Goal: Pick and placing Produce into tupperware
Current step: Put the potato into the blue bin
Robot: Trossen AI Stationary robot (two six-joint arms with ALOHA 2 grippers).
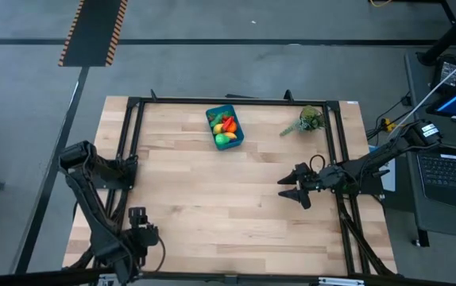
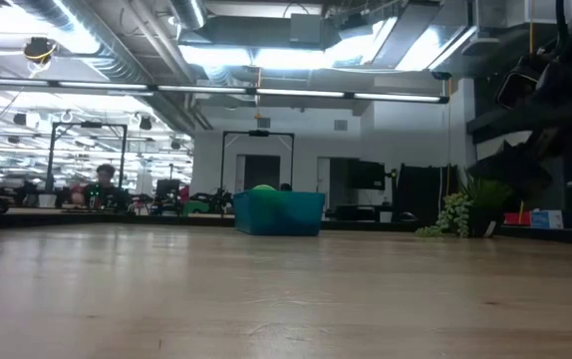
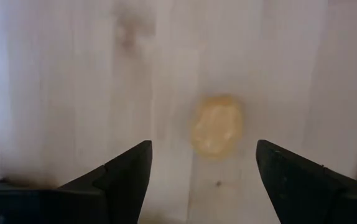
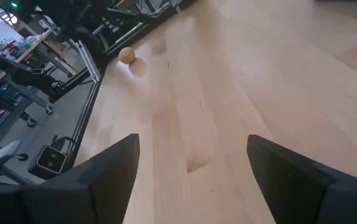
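- The tupperware [image 1: 225,127], a teal tub, sits near the middle of the table's [image 1: 212,199] far edge; most of the produce [image 1: 225,129] lies inside it, red, yellow and green pieces showing.
- A leafy sprig [image 1: 307,121] lies near the far right corner, well apart from the tub.
- The right gripper [image 1: 293,189] hovers over the table's right half, fingers apart and empty.
- The left gripper [image 1: 138,230] waits at the near left corner, fingers [image 3: 125,177] apart, nothing between them.

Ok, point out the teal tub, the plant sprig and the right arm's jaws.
teal tub [image 1: 237,131]: high view, right-hand wall.
plant sprig [image 1: 311,118]: high view, leafy head.
right gripper [image 1: 291,189]: high view, midway between the open jaws' tips.
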